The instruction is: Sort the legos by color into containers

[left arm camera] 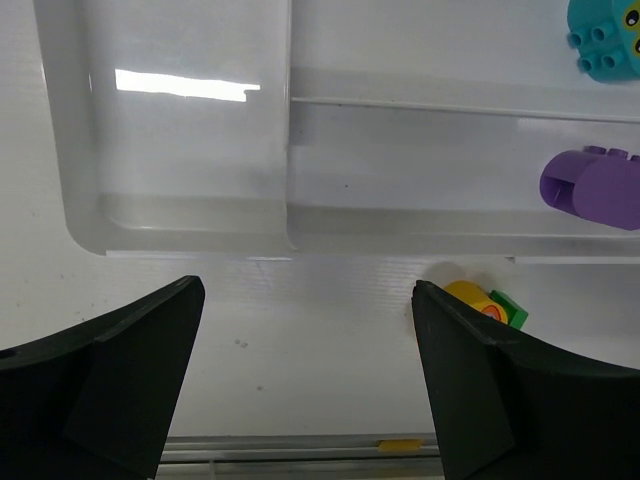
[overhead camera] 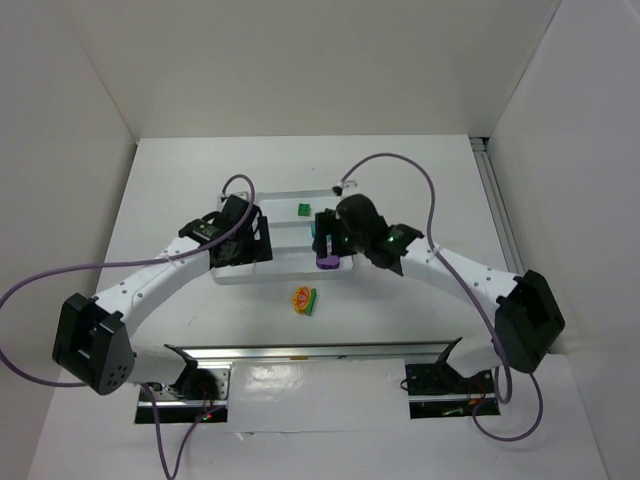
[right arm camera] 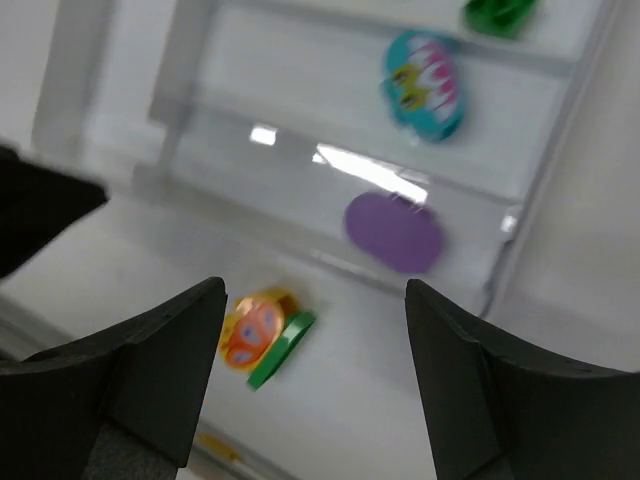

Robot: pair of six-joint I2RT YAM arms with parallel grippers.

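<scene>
Nearby, the orange-yellow piece lies outside the tray.

I'd call this a robotics lab, a small test cell built for the machines. Plain white panels box in a white desk at the back and both sides, like a purpose-made enclosure. At the near edge a bare aluminium rail carries two black-and-white robot arms, the left arm and the right arm, with clamps and small wiring left exposed beneath. Purple cables loop loosely across the desk from each arm. On the desk sit a shallow white tray with dividers and some bright toy pieces, one orange-yellow piece lying beside it.
</scene>
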